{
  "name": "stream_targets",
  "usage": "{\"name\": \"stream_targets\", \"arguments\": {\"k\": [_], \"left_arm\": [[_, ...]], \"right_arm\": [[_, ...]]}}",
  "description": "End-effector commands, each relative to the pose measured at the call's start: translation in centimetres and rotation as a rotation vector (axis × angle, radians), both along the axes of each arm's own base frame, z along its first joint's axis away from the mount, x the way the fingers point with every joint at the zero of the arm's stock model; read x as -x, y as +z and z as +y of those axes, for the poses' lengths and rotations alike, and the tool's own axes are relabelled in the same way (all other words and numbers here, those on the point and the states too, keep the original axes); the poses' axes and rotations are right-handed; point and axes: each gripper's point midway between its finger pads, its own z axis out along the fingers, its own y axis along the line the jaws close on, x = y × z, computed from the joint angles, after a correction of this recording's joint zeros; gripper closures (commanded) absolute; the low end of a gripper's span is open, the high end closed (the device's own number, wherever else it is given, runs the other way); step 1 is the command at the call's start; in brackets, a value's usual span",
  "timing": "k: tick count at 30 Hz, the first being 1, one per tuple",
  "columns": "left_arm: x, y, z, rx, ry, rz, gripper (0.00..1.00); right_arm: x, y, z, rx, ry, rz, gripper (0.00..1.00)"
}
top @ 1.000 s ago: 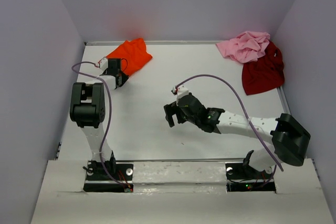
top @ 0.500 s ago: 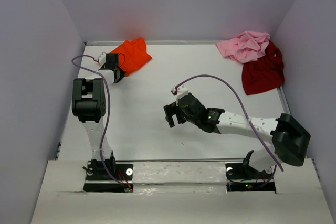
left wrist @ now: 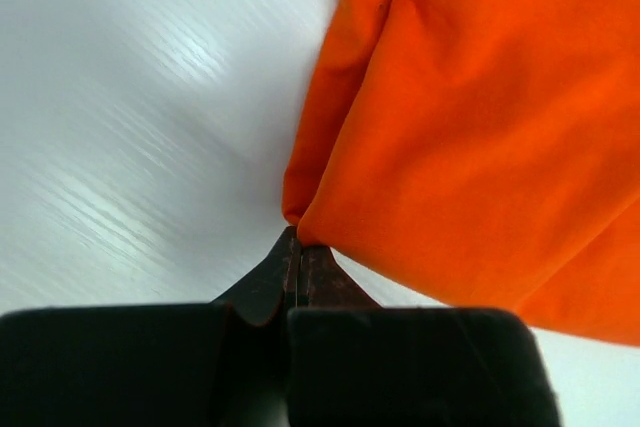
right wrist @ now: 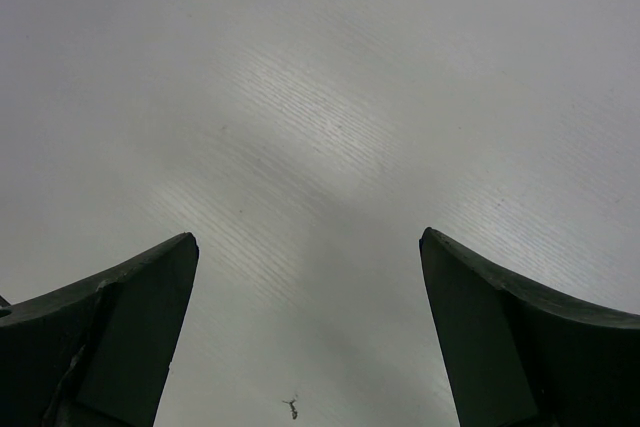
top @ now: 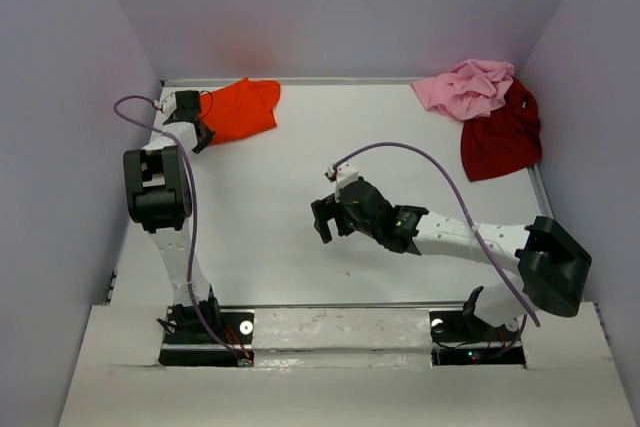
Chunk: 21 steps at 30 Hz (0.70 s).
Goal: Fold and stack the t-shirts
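Orange t-shirt: lay flat at the far left of the tabletop, folded into a rough rectangle.

Left gripper: positioned at the near-left corner of the orange t-shirt. In the wrist view its fingers were pressed together, with a corner fold of the orange cloth pinched at their tips.

Right gripper: well apart from the orange t-shirt, to its right and nearer the arm bases, over bare tabletop. Its fingers stood wide apart, with nothing between them.

Pink t-shirt: crumpled, well to the right of the orange t-shirt, at the same far edge.

Dark red t-shirt: farther right again from the orange t-shirt and slightly nearer, touching the pink t-shirt. Unfolded.
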Motion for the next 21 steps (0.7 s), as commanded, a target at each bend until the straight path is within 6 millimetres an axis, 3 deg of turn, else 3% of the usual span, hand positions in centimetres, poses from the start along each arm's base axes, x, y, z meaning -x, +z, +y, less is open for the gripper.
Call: {"name": "stream_targets", "arguments": {"k": [1, 3, 10, 18, 20, 21], "left_arm": [[-1.2, 1.8, 2.7, -0.070, 0.021, -0.008, 1.00], [-1.2, 0.9, 3.1, -0.076, 0.023, 0.020, 1.00], [-3.0, 0.8, 5.1, -0.097, 0.042, 0.023, 1.00], [-2.6, -0.5, 6.9, -0.097, 0.062, 0.052, 1.00], [-2.6, 0.2, 7.0, -0.089, 0.067, 0.037, 1.00], [-2.7, 1.6, 7.0, -0.091, 0.069, 0.011, 0.95]], "right_arm": [[-0.4, 2.7, 1.0, -0.089, 0.012, -0.053, 0.02], [-0.3, 2.7, 1.0, -0.093, 0.012, -0.049, 0.03], [-0.1, 2.3, 0.9, -0.091, 0.014, -0.037, 0.03], [-0.3, 1.8, 1.4, -0.079, 0.021, -0.026, 0.03], [-0.3, 1.6, 1.6, -0.076, 0.025, -0.022, 0.03], [-0.3, 1.5, 1.8, -0.076, 0.031, -0.019, 0.03]]}}
